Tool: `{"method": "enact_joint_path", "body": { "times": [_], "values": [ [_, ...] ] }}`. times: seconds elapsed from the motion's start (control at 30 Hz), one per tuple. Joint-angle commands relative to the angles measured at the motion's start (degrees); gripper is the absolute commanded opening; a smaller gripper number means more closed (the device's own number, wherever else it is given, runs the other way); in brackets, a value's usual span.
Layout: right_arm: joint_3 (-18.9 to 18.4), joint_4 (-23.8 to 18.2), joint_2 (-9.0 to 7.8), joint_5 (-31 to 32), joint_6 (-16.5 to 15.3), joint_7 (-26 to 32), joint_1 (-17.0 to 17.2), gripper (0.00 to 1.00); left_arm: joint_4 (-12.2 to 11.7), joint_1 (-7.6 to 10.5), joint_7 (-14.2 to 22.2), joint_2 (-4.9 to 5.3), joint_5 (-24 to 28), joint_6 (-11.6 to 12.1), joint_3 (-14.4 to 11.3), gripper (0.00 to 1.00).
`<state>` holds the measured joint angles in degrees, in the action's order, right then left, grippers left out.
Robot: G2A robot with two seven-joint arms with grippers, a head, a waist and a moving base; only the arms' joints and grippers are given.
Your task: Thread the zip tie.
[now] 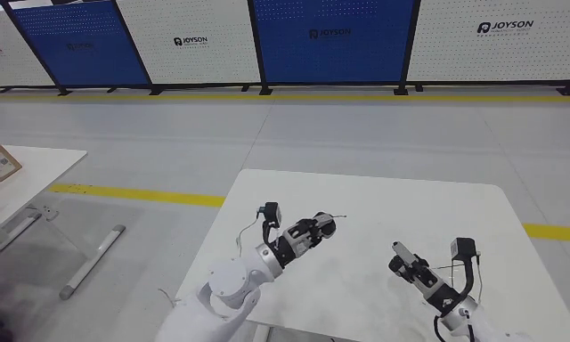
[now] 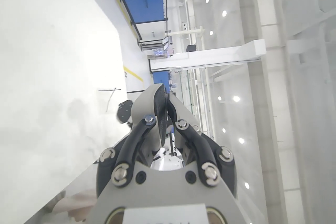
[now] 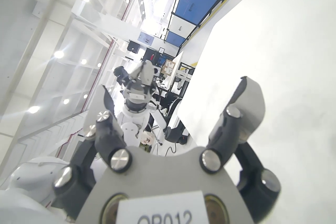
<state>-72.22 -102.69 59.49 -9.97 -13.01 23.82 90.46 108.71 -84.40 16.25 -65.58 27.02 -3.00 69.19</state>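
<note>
**Zip tie at the closed left gripper; right gripper spread**

One zip tie [image 1: 337, 217] is visible: a thin dark strand seen against the white table [image 1: 401, 195], just beyond the fingertips of the left gripper [image 1: 321, 224]. In the left wrist view the strand [image 2: 109, 90] lies against the bright tabletop [image 2: 52, 51], close beside the gripper's tips. Whether it touches the fingers cannot be told.

The left gripper [image 2: 166, 101] has its two fingers pressed together, the dark pads meeting along their length. Whether the zip tie is held between them at the tips cannot be told either. The right wrist view shows this same gripper [image 3: 143, 68] farther off, raised above the table edge with its tips together.

The right gripper [image 1: 398, 250] hangs over the near right part of the table, well apart from the zip tie. Its two fingers are spread wide [image 3: 176, 88], with nothing between them and nothing touching them.

In all there are one zip tie, two grippers and one work table. A second white table [image 1: 36, 164] stands at the left edge of the top view. Blue and white pegboard panels [image 1: 334, 30] line the far side of the floor, in front of a yellow floor line [image 1: 134, 195].
</note>
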Motion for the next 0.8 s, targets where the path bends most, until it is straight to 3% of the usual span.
{"method": "enact_joint_path", "body": {
  "times": [0.0, 0.5, 0.6, 0.77],
  "values": [
    [0.0, 0.0, 0.0, 0.0, 0.0, 0.0, 0.0, 1.0, 2.75, -0.17, 0.25, 0.16, 1.09, -1.02, 1.64, 0.0],
    [0.0, 0.0, 0.0, 0.0, 0.0, 0.0, 0.0, 1.0, 3.09, -0.2, 0.55, 0.18, 1.39, -1.23, 1.78, 0.0],
    [0.0, 0.0, 0.0, 0.0, 0.0, 0.0, 0.0, 1.0, 5.38, -0.43, -0.52, 0.14, 1.13, 1.03, 2.61, 0.0],
    [0.0, 0.0, 0.0, 0.0, 0.0, 0.0, 0.0, 1.0, 10.22, -2.69, 0.94, 0.44, 1.05, 4.96, 5.58, 0.0]
  ]
}}
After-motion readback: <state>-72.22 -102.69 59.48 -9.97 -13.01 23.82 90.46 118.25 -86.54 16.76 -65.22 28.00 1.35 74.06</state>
